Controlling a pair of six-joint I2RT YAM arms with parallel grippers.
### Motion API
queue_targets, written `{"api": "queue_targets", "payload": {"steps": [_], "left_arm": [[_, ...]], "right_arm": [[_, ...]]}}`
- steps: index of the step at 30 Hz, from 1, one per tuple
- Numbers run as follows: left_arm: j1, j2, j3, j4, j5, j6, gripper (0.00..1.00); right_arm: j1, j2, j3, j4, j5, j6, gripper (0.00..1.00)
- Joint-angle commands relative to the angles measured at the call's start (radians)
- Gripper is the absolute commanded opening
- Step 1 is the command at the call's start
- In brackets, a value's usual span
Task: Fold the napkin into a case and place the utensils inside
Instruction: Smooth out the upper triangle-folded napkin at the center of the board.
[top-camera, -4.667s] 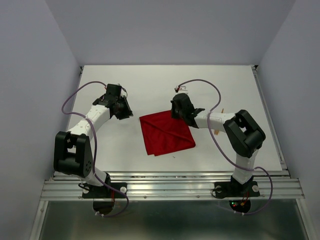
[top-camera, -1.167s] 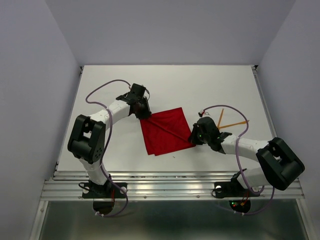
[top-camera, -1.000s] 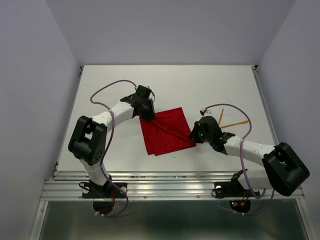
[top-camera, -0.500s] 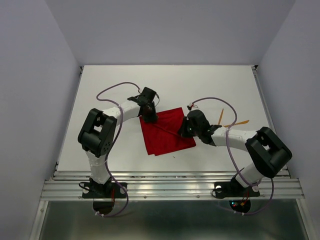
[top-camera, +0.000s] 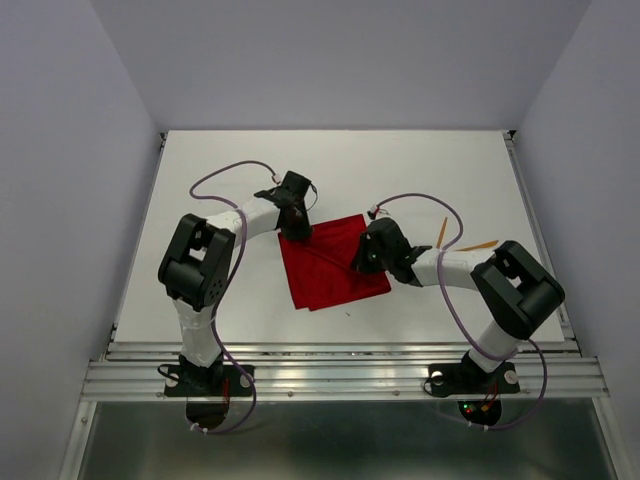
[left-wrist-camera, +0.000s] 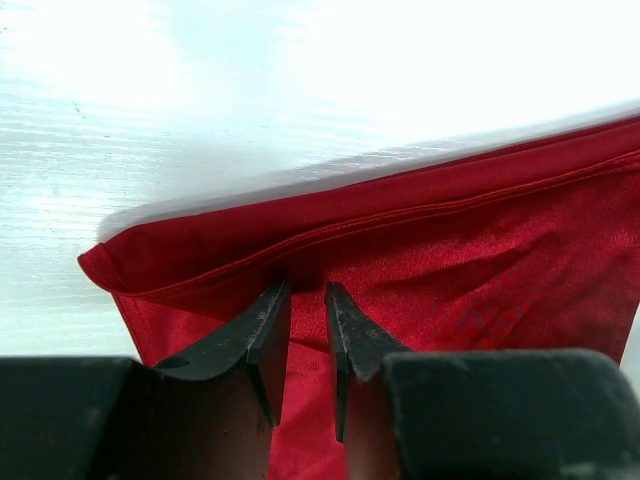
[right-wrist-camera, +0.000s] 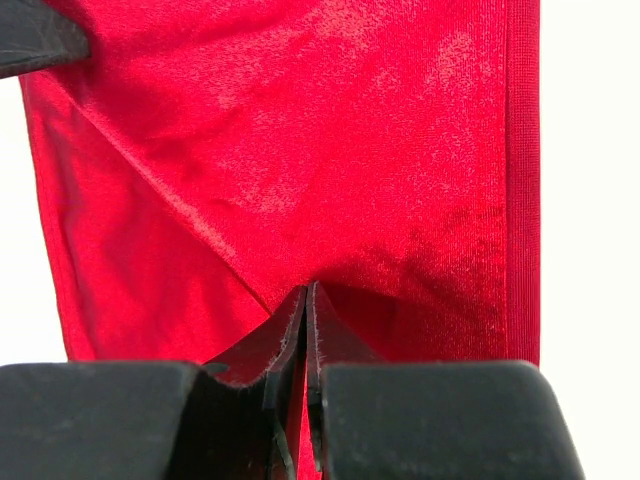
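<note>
On the worktop (top-camera: 250, 180) | we slide over the napkin's (top-camera: 330, 272) right part, right claw (right-wrist-camera: 306, 292) shut and empty | left claw (left-wrist-camera: 306, 292) part-closed at far-left corner, grip unclear, likely anchoring the fold | utensils (top-camera: 462, 240) wait right.

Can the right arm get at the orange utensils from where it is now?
Probably yes: the utensils lie bare on the table beside that arm, nothing over them. But the right gripper is shut and empty over the napkin.

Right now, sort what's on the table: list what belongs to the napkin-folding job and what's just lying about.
Belongs to the job:
- red napkin
- two orange utensils
- left tool
- right tool

Just lying about:
- nothing else visible on the white table
</note>
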Motion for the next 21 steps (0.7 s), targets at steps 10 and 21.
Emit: {"api": "queue_targets", "payload": {"steps": [10, 21], "left_arm": [[0.071, -0.084, 0.015, -0.025, -0.036, 0.011, 0.32], [0.087, -0.033, -0.002, -0.003, -0.039, -0.004, 0.32]], "right_arm": [[0.023, -0.083, 0.058, 0.018, 0.021, -0.013, 0.07], [0.023, -0.003, 0.044, 0.032, 0.015, -0.007, 0.07]]}}
